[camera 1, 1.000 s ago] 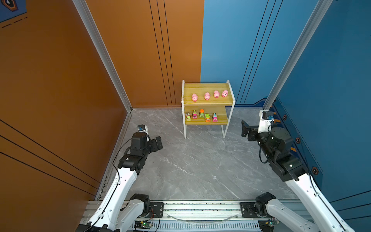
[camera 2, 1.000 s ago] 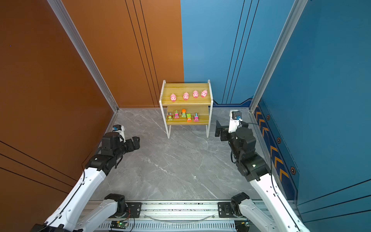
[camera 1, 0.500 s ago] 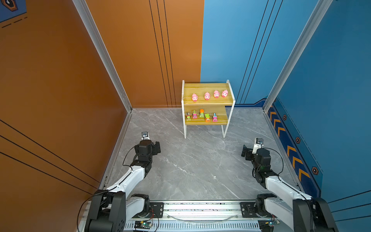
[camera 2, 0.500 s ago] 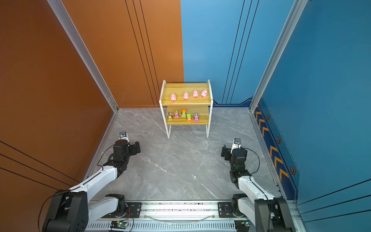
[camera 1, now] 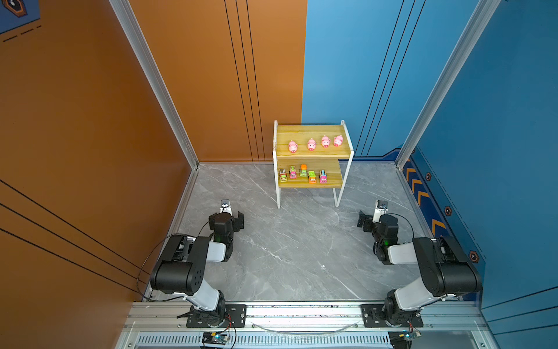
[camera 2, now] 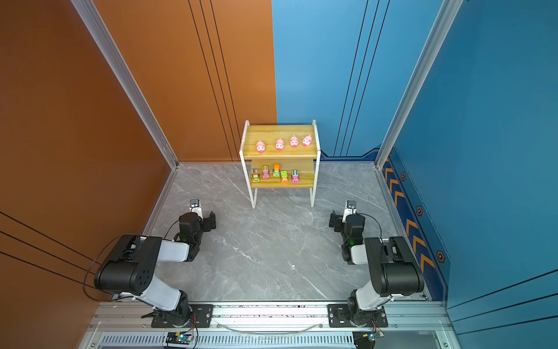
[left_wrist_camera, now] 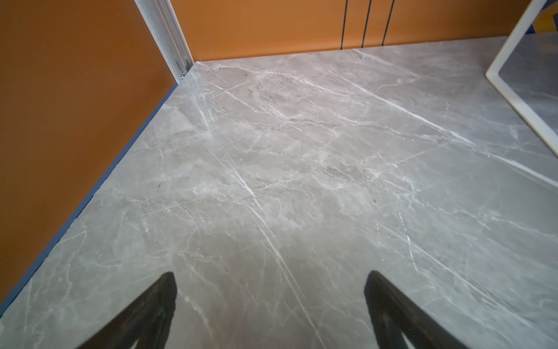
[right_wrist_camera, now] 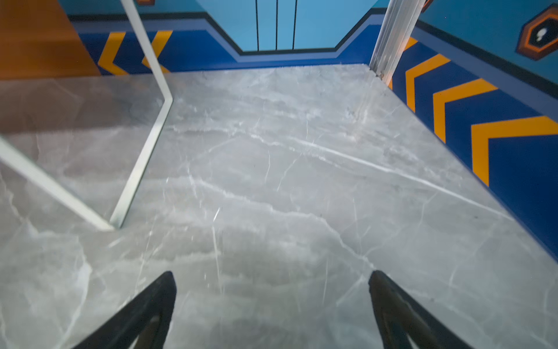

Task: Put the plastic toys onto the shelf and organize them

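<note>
The shelf [camera 1: 311, 131] [camera 2: 279, 131] stands against the back wall, with two pale wooden boards on a white frame. The plastic toys are all on it. Several pink pigs [camera 1: 312, 144] [camera 2: 279, 144] line the upper board, and several small trucks [camera 1: 303, 170] [camera 2: 276, 170] line the lower one. My left gripper [camera 1: 226, 218] [camera 2: 197, 222] [left_wrist_camera: 270, 290] is open and empty, low over the floor, in front of the shelf to its left. My right gripper [camera 1: 376, 222] [camera 2: 347, 222] [right_wrist_camera: 271, 290] is open and empty in front of the shelf to its right.
Grey marble floor [camera 1: 296, 250] lies between the arms and the shelf. A white shelf leg [left_wrist_camera: 513, 39] [right_wrist_camera: 142, 163] shows in each wrist view. An orange wall [camera 1: 90, 151] bounds the left, a blue wall [camera 1: 498, 151] the right, and a metal rail [camera 1: 302, 314] the front.
Both arms have drawn back from a raised, extended pose and folded down near the front rail. Their grippers stayed open. The toys on the shelf have not moved.
</note>
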Tool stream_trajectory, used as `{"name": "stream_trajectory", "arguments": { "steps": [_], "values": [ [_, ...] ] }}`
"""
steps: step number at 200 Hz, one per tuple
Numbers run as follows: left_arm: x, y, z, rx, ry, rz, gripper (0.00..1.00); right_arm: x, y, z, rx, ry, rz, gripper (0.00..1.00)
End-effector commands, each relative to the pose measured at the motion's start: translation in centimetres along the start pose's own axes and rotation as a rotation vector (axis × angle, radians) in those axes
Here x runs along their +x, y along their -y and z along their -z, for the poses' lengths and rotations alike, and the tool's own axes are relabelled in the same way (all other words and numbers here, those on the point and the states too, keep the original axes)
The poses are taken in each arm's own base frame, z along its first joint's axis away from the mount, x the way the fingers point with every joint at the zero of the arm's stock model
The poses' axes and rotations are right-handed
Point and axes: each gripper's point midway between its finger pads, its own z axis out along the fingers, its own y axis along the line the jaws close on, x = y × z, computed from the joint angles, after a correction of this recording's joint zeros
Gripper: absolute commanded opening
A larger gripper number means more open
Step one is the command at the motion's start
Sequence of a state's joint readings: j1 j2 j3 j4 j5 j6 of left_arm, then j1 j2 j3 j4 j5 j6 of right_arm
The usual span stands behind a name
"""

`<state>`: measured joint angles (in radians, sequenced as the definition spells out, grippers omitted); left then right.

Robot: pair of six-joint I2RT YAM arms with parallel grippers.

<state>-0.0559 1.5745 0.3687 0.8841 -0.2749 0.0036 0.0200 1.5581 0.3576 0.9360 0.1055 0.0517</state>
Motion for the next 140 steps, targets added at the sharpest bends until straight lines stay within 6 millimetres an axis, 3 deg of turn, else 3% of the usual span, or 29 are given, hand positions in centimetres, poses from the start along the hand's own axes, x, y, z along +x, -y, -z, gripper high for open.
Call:
{"name": "stream_trajectory", "arguments": {
  "steps": [1, 140],
  "values": [
    [-1.81, 0.24, -0.08, 0.025, 0.057, 0.027, 0.98, -0.52, 0.08, -0.16, 0.021, -0.006, -0.006, 1.0],
    [-1.76, 0.33, 0.11, 0.031, 0.058, 0.028, 0.98, -0.38, -0.08, -0.23, 0.007, -0.009, -0.003, 1.0]
  ]
}}
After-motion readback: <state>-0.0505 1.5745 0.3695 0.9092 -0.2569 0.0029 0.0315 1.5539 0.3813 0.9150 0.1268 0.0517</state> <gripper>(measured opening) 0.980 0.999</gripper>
